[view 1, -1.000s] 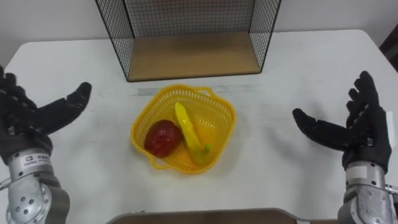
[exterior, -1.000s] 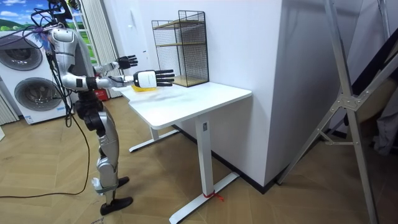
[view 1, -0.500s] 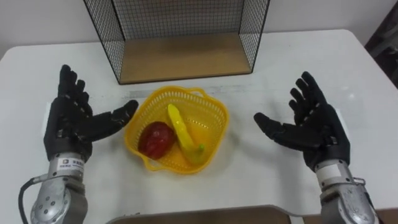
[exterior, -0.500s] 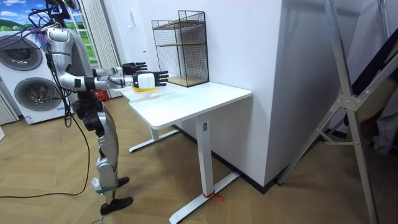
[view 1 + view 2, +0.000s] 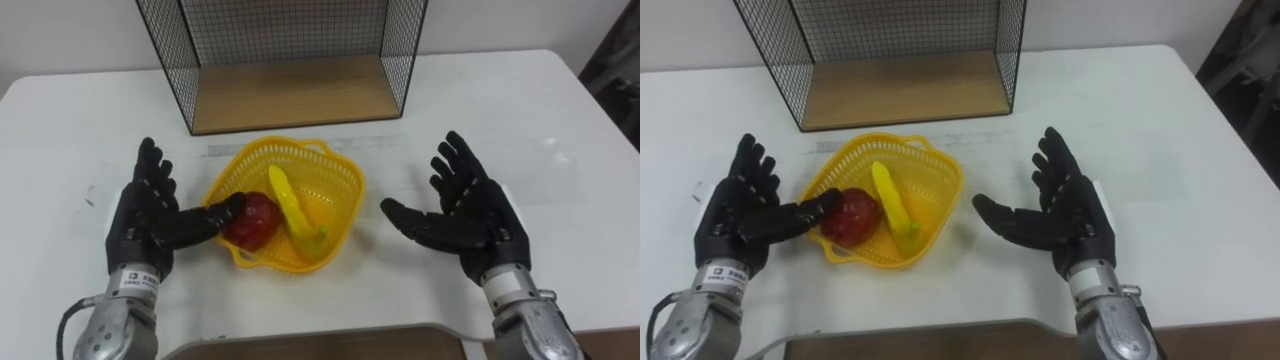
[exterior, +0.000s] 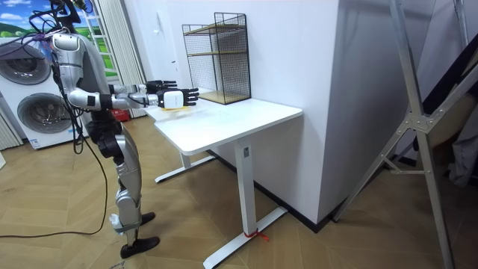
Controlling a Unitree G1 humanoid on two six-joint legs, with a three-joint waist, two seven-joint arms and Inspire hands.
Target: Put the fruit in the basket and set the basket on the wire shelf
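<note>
Two spread, empty hands flank the basket [image 5: 349, 203]; left hand [image 5: 148, 222] at its rim; right hand [image 5: 472, 224] clear.

The wire shelf [image 5: 290, 95] faces the basket [image 5: 340, 178] with no mesh across its front and its wooden floor bare. Mesh closes its left, right and back sides. A strip of bare counter [image 5: 500, 110] lies between the basket and the shelf's front edge. The left hand [image 5: 150, 215], fingers spread, crowds the basket's left rim. The right hand [image 5: 470, 215], also spread, stands apart, with bare counter between it and the right rim. Inside the basket, an apple [image 5: 255, 218] and a banana [image 5: 292, 205] take up the left and middle.
</note>
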